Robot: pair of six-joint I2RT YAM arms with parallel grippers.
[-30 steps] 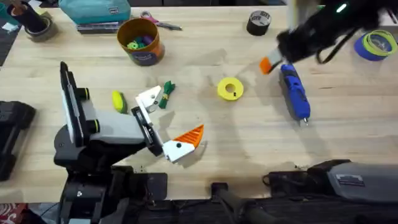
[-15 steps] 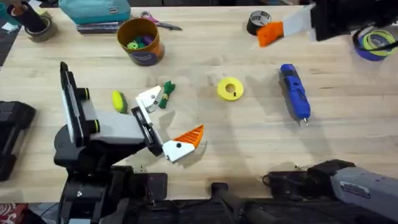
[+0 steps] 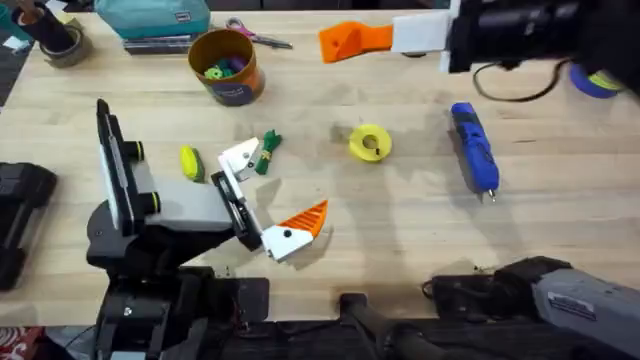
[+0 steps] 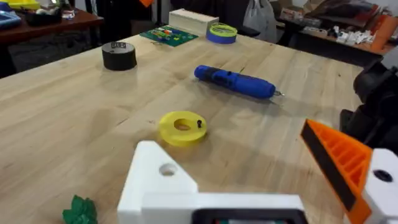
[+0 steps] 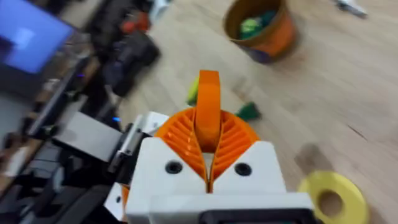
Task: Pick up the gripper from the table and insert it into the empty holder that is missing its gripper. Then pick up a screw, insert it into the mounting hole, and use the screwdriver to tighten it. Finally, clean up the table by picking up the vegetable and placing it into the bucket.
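The gripper stands pinched between the right gripper's ribbed orange pads, above the table. The left gripper rests wide open; the vegetable lies just beside its bare white holder.

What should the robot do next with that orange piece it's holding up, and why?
Probably carry it down and across toward the empty white holder on the left arm. The right tool is shut on the orange finger, well away from that holder, which has nothing fitted in it.
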